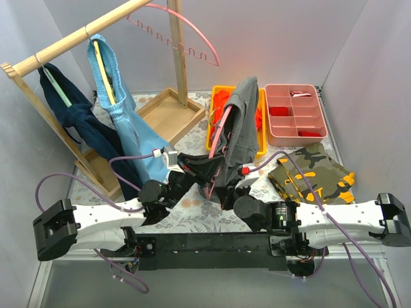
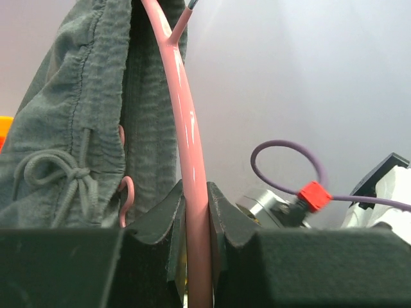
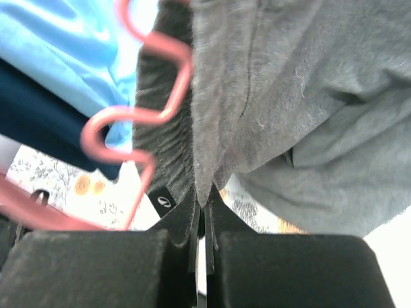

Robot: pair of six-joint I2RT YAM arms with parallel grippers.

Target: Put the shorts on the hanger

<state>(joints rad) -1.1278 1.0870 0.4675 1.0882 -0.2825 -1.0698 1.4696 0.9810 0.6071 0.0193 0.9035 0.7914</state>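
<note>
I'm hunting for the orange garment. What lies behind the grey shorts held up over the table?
A yellow bin holding the orange garment shows on both sides of the shorts. The shorts cover the bin's middle, so anything else there is hidden.

Bench [image 1: 192,215], back to front:
- Rack [image 1: 174,51] is standing at rear left, its rail running up toward the centre.
- Left hung garment [image 1: 83,122] and right hung garment [image 1: 125,122] are hanging side by side on the rail.
- Spare hanger [image 1: 200,33] is hanging at the rail's right end.
- Bin [image 1: 221,88] is sitting at rear centre, with the compartment tray [image 1: 268,115] just to its right.
- Folded garment [image 1: 314,173] is lying before the tray.
- The shorts [image 1: 241,128] are draping over the hanger [image 1: 218,144] mid-bench, before the bin.
- Left gripper [image 2: 196,192] is clamping the hanger from the left.
- Right gripper [image 3: 204,199] is pinching the shorts from below.
</note>
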